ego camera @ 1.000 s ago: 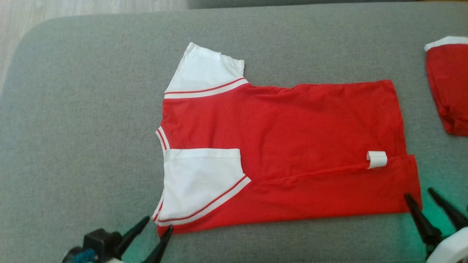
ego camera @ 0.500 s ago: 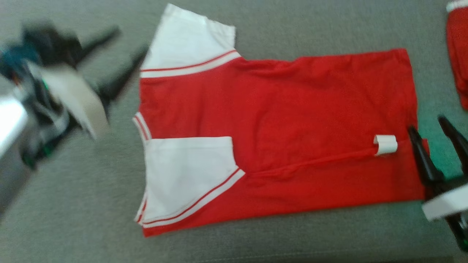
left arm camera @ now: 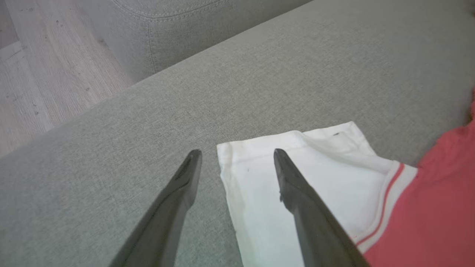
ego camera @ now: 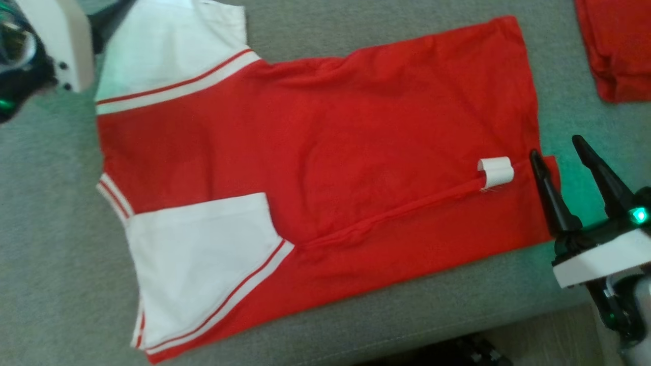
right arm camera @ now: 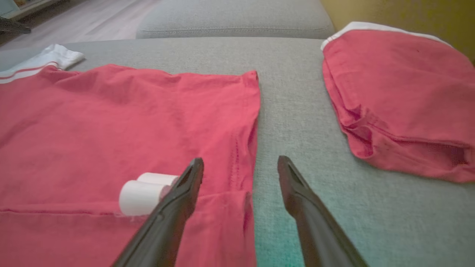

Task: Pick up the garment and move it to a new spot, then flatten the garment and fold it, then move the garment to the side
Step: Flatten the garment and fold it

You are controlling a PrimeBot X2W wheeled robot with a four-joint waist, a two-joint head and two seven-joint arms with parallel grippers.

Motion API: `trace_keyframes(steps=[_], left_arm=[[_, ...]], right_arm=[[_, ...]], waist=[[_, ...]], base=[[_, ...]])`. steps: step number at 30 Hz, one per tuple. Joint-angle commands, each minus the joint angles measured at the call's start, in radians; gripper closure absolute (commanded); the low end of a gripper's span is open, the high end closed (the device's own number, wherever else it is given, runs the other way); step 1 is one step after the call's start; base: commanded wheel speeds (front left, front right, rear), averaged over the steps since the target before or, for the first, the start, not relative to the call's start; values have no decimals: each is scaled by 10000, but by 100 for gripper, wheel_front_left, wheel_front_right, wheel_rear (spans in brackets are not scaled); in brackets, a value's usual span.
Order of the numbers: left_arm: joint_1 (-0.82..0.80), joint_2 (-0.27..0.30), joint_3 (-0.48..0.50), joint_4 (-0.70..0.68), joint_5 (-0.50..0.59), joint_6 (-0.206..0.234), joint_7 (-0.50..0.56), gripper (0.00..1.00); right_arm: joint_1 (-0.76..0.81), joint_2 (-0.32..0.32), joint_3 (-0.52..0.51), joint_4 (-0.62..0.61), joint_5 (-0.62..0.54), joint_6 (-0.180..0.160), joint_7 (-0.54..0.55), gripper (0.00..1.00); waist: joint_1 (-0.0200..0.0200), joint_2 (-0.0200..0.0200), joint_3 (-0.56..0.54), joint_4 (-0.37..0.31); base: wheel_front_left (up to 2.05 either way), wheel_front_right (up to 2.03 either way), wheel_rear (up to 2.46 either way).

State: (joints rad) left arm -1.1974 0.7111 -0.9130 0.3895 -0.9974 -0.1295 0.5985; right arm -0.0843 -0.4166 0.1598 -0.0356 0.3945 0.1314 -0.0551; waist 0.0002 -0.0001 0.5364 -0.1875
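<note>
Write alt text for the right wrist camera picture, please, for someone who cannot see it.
A red shirt lies flat on a grey cushion, the open right pincer straddling its hem edge. A small white tag sits beside one finger; another red garment lies to the right.

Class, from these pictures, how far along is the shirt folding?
Done: the red T-shirt with white sleeves lies flat on the grey fabric cushion, near side folded in. In hand: open left tool at its far sleeve, open right tool at its hem, gripping nothing. Left: the remaining folds, then moving it aside.
</note>
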Motion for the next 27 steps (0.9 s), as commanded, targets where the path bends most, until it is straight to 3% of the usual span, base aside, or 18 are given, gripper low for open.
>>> trace_keyframes(steps=[1, 11, 25, 26, 27], left_arm=[[-608, 531, 390, -29, 16, -9, 52, 0], [-1138, 886, -323, 894, -173, -10, 41, 0], [-1597, 872, -1272, 683, -714, -11, -175, 0], [-1631, 901, -1347, 660, -727, -11, -183, 17], [-1659, 930, -1406, 644, -756, -11, -205, 53]], right_arm=[[7, -146, 153, -209, -23, -7, -128, 0], [-95, -48, 285, -25, 11, -7, -307, 0], [-203, 149, 347, 14, -116, -7, -285, 0], [-209, 162, 352, 19, -127, -7, -283, 0], [-218, 171, 355, 23, -132, -7, -283, 0]], waist=[[-2, 1, 190, -208], [-2, 1, 504, -465], [-2, 1, 741, -515], [-2, 1, 758, -528], [-2, 1, 775, -542]], base=[[0, 0, 0], [0, 0, 0], [0, 0, 0], [0, 0, 0], [0, 0, 0]])
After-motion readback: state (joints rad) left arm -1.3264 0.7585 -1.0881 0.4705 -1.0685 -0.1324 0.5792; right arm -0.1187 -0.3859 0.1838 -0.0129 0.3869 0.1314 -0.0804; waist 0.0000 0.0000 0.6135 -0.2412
